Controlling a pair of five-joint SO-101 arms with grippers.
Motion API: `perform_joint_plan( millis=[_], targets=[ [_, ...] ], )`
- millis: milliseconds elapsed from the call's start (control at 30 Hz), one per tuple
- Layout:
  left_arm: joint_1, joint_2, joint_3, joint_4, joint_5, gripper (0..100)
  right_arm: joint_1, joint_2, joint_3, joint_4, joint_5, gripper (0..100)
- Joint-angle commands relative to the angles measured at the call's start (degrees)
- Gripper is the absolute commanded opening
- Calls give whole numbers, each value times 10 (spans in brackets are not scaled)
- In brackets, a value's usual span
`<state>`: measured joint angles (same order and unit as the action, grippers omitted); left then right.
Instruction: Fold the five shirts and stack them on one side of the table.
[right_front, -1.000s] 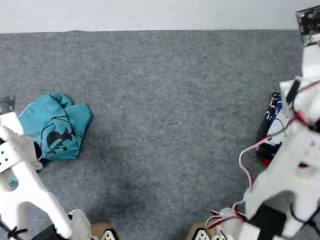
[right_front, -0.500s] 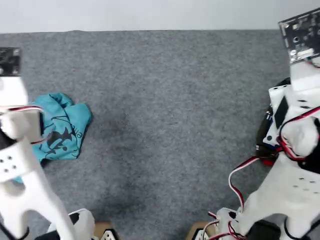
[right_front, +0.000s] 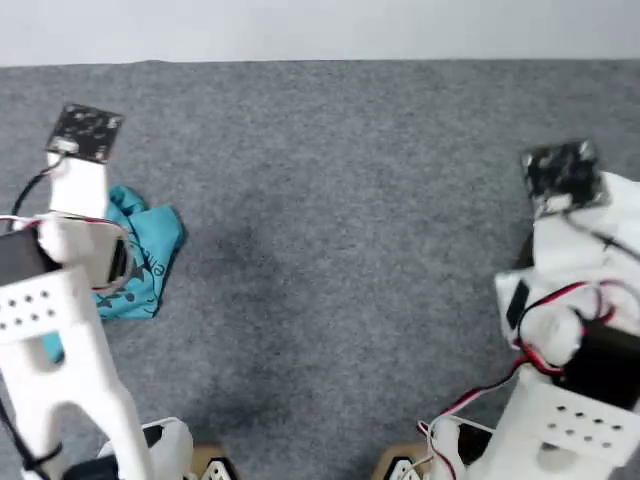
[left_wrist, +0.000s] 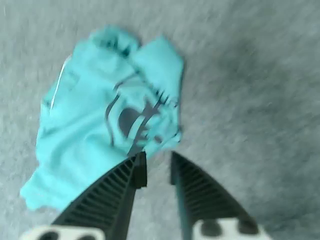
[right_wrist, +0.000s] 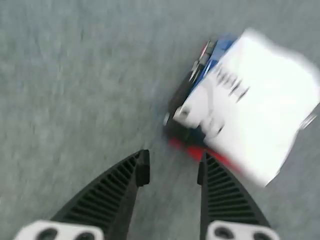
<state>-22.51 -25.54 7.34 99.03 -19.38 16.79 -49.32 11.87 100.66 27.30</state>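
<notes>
With a folded stack (right_wrist: 240, 115) lying just ahead of the right fingers (right_wrist: 141, 170), parted and empty, the job looks mostly done, yet 1 teal shirt (right_front: 152, 245) sits crumpled at the high view's left on the bench (right_front: 350, 200), below the left fingers (left_wrist: 137, 172), slightly parted, holding nothing.

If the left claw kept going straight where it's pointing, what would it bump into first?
Most likely the crumpled teal shirt. The left claw is open a little and points right at the shirt's edge. How high the claw hangs above the cloth is hard to tell.
</notes>
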Motion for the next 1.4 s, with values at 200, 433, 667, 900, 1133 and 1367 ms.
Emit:
perform_joint_plan(
  millis=[200,433,667,900,1133,1367],
  targets=[
    [-75,198,0,-68,-131,170,63,-83,198,22,-4,162],
    [1,317,-37,-128,-130,170,63,-87,200,22,-4,162],
    [54,428,-154,-169,-71,170,63,-87,200,22,-4,162],
    [56,594,-286,-166,-69,170,63,-87,200,22,-4,162],
    [58,745,-425,-140,-11,165,64,-87,200,23,-4,162],
    [89,847,-616,-19,-1,7,64,-87,200,23,-6,162]
  ],
)
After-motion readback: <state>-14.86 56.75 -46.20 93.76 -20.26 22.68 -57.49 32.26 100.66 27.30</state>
